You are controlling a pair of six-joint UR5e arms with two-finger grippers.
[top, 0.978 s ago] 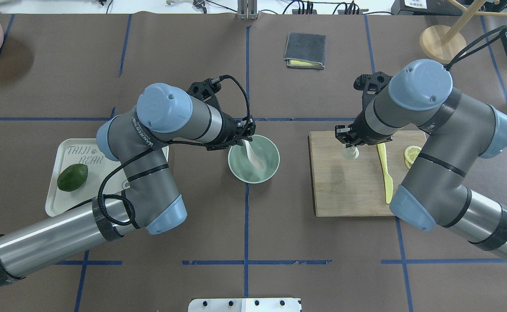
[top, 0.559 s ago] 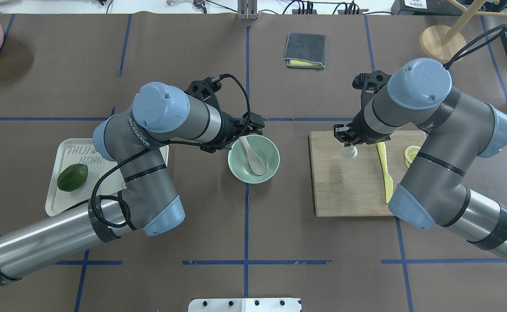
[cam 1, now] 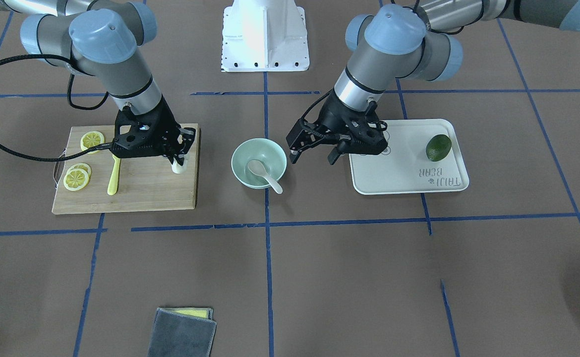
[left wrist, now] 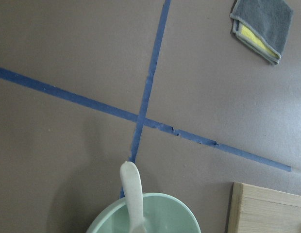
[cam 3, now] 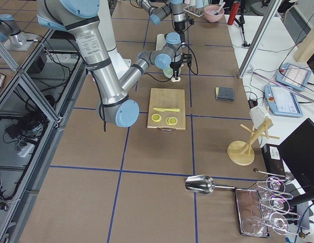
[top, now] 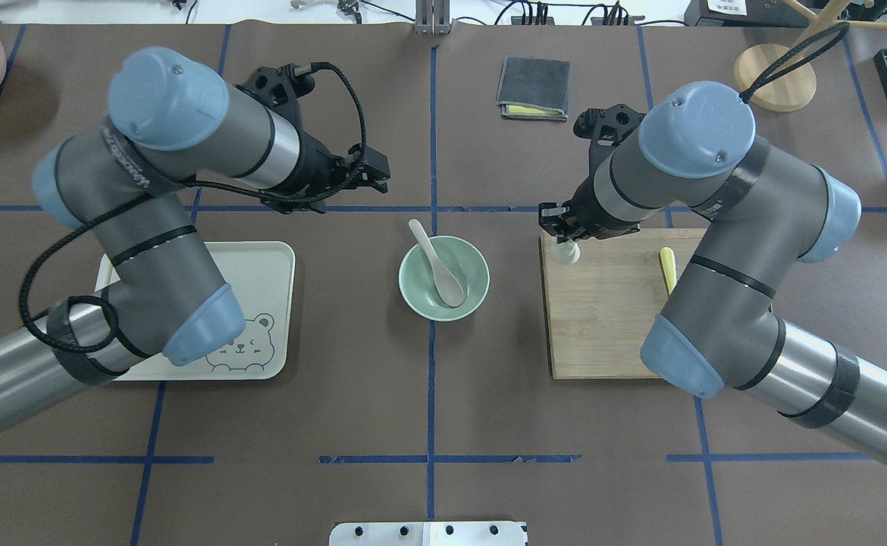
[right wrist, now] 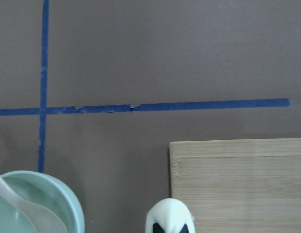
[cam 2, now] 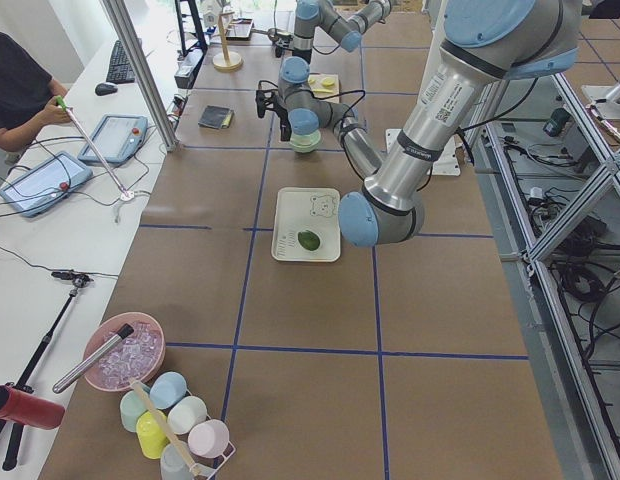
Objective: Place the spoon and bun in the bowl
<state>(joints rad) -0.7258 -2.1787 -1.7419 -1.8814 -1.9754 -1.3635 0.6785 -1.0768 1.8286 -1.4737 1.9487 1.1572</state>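
The white spoon point(top: 436, 265) lies in the mint-green bowl point(top: 474, 292), scoop inside and handle resting over the far rim; it also shows in the front view point(cam 1: 265, 174) and the left wrist view point(left wrist: 132, 194). My left gripper point(top: 374, 176) is open and empty, up and back to the left of the bowl point(cam 1: 243, 148); its open fingers point(cam 1: 292, 153) show in the front view. My right gripper point(top: 562, 241) is shut on the white bun point(top: 566, 254), holding it over the cutting-board corner nearest the bowl. The bun also shows in the right wrist view point(right wrist: 169, 213) and the front view point(cam 1: 178, 167).
A wooden cutting board point(top: 603, 318) holds a yellow knife point(cam 1: 114, 178) and lemon slices point(cam 1: 77, 178). A white bear-print tray point(cam 1: 399, 173) with a green avocado point(cam 1: 438, 147) lies on my left. A grey cloth point(top: 533, 87) lies at the far side.
My left gripper let go of the spoon, which stays in the bowl, and drew back up and to the left. My right gripper carried the bun left toward the bowl.
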